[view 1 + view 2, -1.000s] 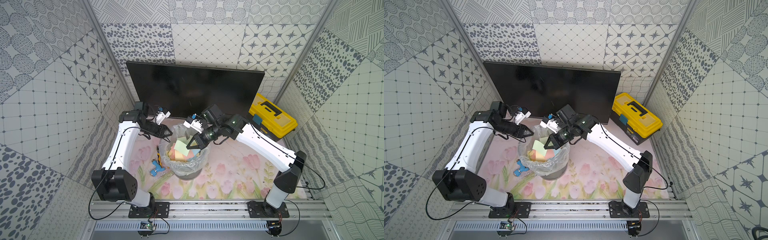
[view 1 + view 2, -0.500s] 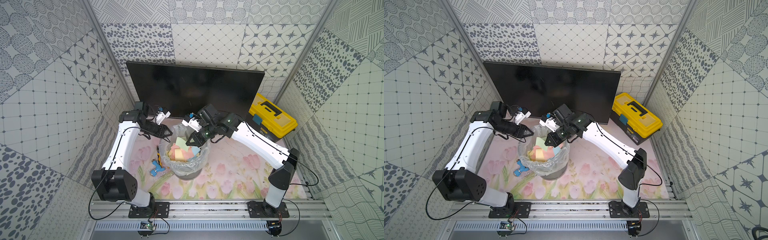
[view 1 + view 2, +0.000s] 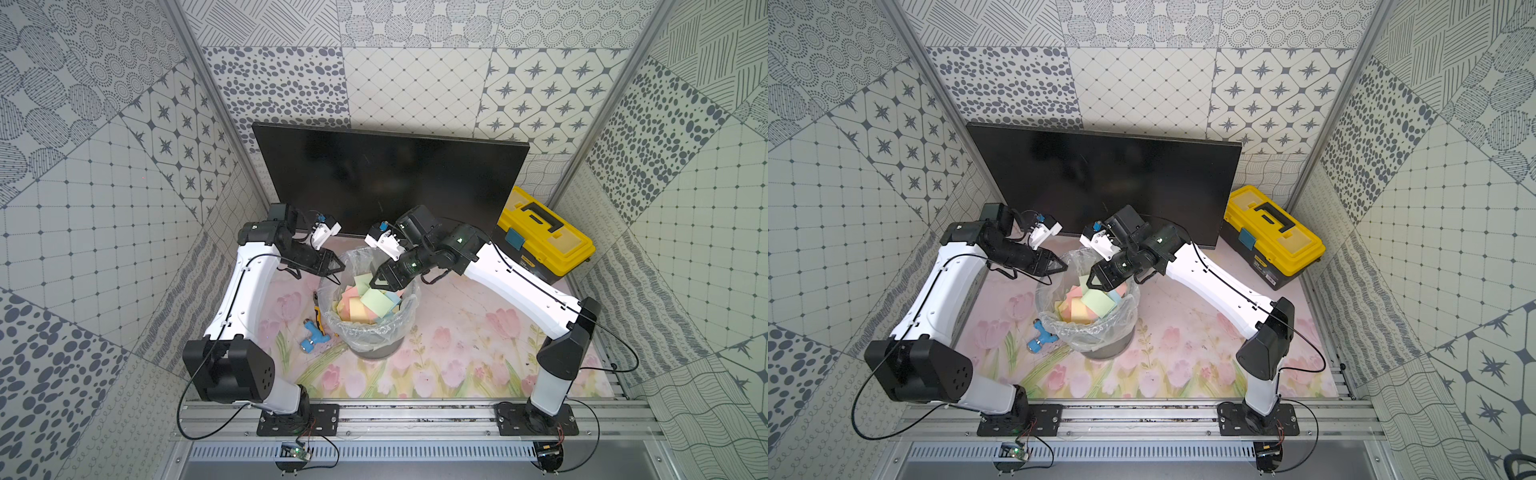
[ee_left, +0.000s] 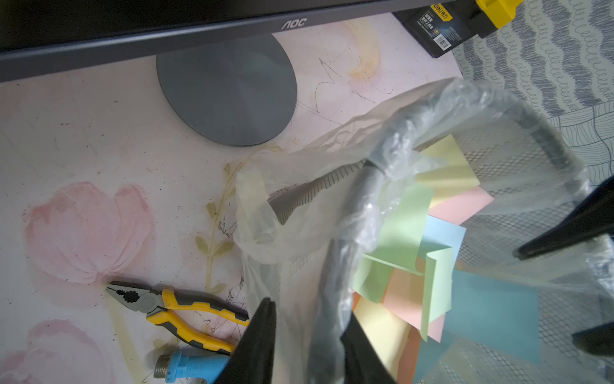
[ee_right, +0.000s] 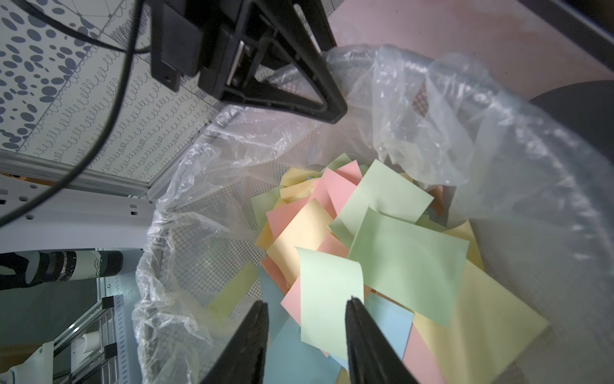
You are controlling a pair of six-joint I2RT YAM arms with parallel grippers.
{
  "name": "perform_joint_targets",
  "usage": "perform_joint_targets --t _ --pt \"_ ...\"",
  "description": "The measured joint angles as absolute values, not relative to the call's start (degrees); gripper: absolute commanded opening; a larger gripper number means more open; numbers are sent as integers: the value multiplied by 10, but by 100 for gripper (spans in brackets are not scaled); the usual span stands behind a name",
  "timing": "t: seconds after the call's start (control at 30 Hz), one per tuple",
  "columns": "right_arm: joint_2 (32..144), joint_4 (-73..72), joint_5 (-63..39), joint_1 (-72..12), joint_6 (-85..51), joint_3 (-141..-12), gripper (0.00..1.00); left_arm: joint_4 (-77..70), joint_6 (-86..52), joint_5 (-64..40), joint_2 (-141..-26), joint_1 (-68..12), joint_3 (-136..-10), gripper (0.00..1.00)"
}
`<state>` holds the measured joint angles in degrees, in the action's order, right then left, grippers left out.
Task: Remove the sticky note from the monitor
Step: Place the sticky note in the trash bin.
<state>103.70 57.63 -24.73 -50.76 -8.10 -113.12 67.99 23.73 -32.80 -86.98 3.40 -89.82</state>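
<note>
Unclamped, the note (image 5: 332,282) is in the bin below the parted jaws of the right pincer (image 5: 307,302), well off the bare monitor (image 3: 386,178). The liner (image 4: 265,232) is clamped by the left pincer (image 4: 309,309), probably so the bin is kept steady and open.

Two white arms (image 3: 245,299) with black joints, cables and fingers (image 5: 252,345).

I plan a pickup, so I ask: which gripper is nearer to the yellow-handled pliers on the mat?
Left. The left gripper grips the bin rim on the side of the pliers; the right gripper hangs open over the rim's other side, farther away.
</note>
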Motion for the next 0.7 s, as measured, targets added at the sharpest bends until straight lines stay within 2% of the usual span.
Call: perform_joint_targets --t 0.43,0.53,0.57,0.7 --pt "1022 557 -182 -508 -85 -1174 50 680 237 -328 -870 34 -898 34" --pt "995 528 -149 -508 -90 -1159 58 680 237 -328 -870 34 -898 36" --pt "976 508 -133 -508 -96 -1144 60 679 238 -327 -870 34 -898 38" --pt "910 432 -77 -506 -106 -1078 79 679 238 -323 -870 34 -901 53"
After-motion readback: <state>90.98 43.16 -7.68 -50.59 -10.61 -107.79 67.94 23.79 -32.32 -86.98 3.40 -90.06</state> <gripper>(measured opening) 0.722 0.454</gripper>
